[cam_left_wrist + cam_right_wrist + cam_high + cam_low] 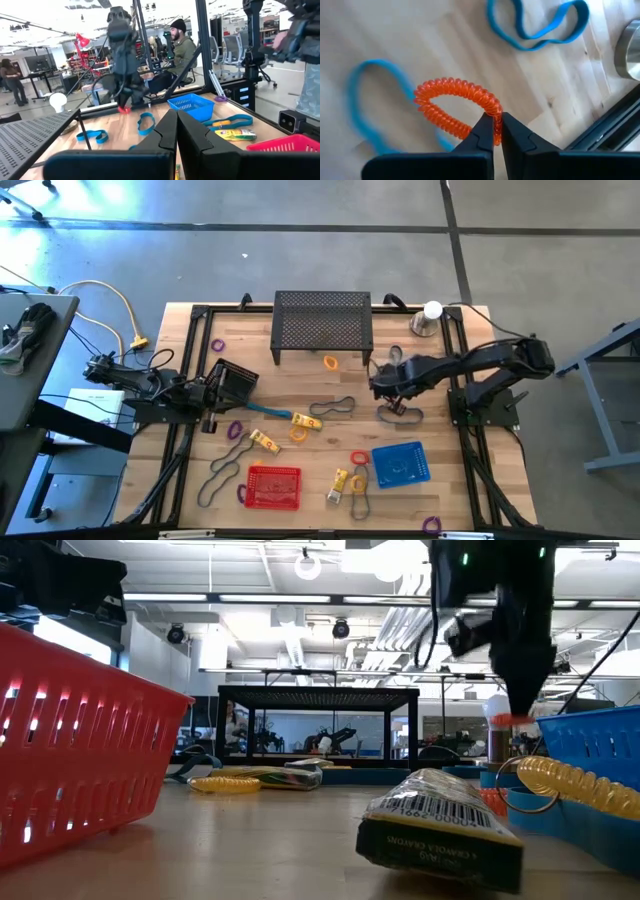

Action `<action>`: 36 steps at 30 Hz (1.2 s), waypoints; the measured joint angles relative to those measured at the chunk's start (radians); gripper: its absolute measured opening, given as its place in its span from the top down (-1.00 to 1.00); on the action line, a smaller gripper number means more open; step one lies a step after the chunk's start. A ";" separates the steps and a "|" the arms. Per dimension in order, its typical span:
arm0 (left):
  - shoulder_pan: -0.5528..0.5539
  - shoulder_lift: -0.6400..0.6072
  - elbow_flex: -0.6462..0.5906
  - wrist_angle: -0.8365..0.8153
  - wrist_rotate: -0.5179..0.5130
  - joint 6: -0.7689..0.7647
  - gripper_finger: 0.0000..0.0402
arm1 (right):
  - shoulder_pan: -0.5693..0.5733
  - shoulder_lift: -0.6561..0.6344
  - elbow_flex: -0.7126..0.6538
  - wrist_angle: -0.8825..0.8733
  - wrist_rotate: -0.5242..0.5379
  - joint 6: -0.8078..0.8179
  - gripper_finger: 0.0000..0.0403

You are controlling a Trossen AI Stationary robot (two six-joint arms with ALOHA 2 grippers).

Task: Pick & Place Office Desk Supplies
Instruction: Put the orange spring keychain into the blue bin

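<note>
Most supplies lay loose on the desk. The right gripper, fingers pinching an orange coil ring, was right of centre; the left gripper, fingers pressed together, waited at the left.

Orange coiled ring; possibly teal bands.

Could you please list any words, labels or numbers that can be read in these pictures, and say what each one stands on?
Nothing can be read for certain.
Yellow crayon box, low view: a barcode and a line of pale print along its dark edge, too blurred to read.
Yellow box, left wrist view: coloured print, too small to read.
Red basket, blue basket, black mesh stand: no lettering visible.
</note>
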 joint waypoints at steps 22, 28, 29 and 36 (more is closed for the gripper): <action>0.000 0.000 0.000 0.000 0.000 -0.021 1.00 | 0.520 0.013 0.218 -0.001 -0.356 0.711 0.97; 0.000 0.000 0.000 -0.001 0.000 -0.021 1.00 | 0.569 0.069 0.181 0.130 -0.259 0.761 0.97; 0.000 0.000 0.000 -0.001 0.000 -0.021 1.00 | 0.569 0.084 0.181 0.127 -0.266 0.767 0.97; 0.000 0.000 0.000 -0.024 0.000 -0.028 1.00 | 0.533 0.184 0.180 0.145 -0.374 0.783 0.94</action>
